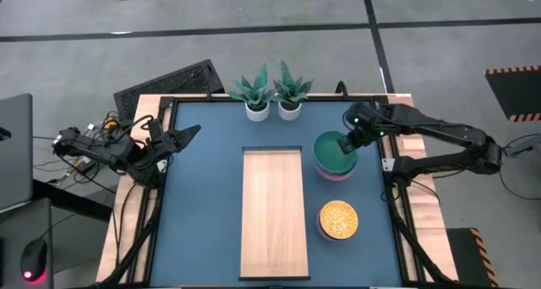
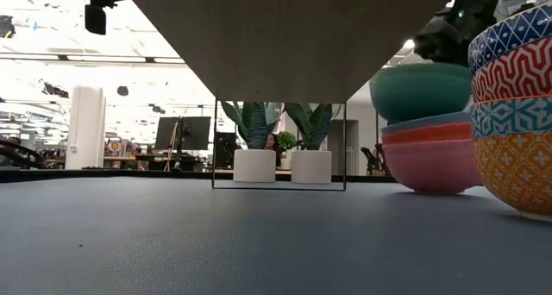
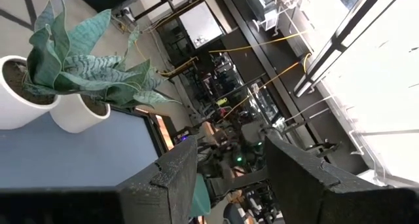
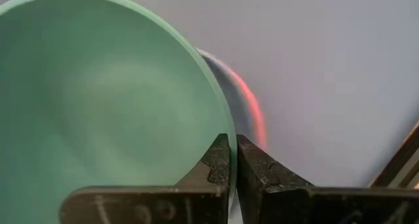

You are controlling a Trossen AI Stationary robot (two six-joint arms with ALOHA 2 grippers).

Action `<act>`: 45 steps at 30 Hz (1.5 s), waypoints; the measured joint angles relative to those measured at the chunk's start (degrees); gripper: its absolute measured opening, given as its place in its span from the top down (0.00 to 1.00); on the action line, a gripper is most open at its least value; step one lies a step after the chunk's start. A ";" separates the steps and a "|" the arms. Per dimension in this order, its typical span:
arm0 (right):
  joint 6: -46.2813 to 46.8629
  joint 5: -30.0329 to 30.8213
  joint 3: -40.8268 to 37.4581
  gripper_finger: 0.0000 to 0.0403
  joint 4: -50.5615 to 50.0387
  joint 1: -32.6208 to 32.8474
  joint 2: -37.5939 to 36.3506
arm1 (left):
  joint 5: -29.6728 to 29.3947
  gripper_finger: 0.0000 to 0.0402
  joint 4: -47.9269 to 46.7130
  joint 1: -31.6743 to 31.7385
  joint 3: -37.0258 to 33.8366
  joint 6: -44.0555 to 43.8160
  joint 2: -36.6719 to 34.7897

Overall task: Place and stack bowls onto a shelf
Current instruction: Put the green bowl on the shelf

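A teal bowl (image 1: 332,152) (image 2: 420,90) hangs in my right gripper (image 1: 347,142) (image 4: 233,160), which is shut on its rim, right of the light wood shelf (image 1: 272,211). Under it is a stack of blue, orange-red and pink bowls (image 2: 427,157) resting on the dark blue tabletop; their rims (image 4: 252,109) show past the teal one. A stack of patterned bowls (image 1: 338,220) (image 2: 517,105) stands nearer, a yellow one on top. My left gripper (image 1: 182,138) (image 3: 229,185) waits open at the table's left edge. My right gripper pinches the teal bowl's rim (image 4: 227,129) on the bowl's right side, one finger inside the bowl and one outside. The fingers come from above, pointing down. The bowl sits upright, raised, its base about level with the blue bowl's rim (image 2: 423,122); whether they touch I cannot tell.
Two white plant pots (image 1: 258,110) (image 1: 290,110) stand at the far edge behind the shelf. In the low view the shelf's underside (image 2: 285,36) shows raised above the tabletop on a thin frame (image 2: 279,188). Bare tabletop lies left of the shelf (image 1: 207,196).
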 joint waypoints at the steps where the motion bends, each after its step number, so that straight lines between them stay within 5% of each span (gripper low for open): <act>1: 0.31 0.00 0.72 0.93 -0.07 -0.01 -0.12 | 0.00 0.59 0.00 0.02 0.00 0.00 0.00; 12: 1.06 0.03 15.73 0.93 2.02 5.76 1.97 | 0.00 0.59 0.00 0.02 0.00 0.00 0.00; 27: -7.73 -0.07 47.28 0.92 -8.79 19.02 30.45 | 0.00 0.59 -0.07 0.00 0.00 0.00 0.00; 45: -9.92 -1.57 49.69 0.92 -6.72 18.75 43.23 | 1.49 0.59 -1.49 0.00 0.00 0.00 0.00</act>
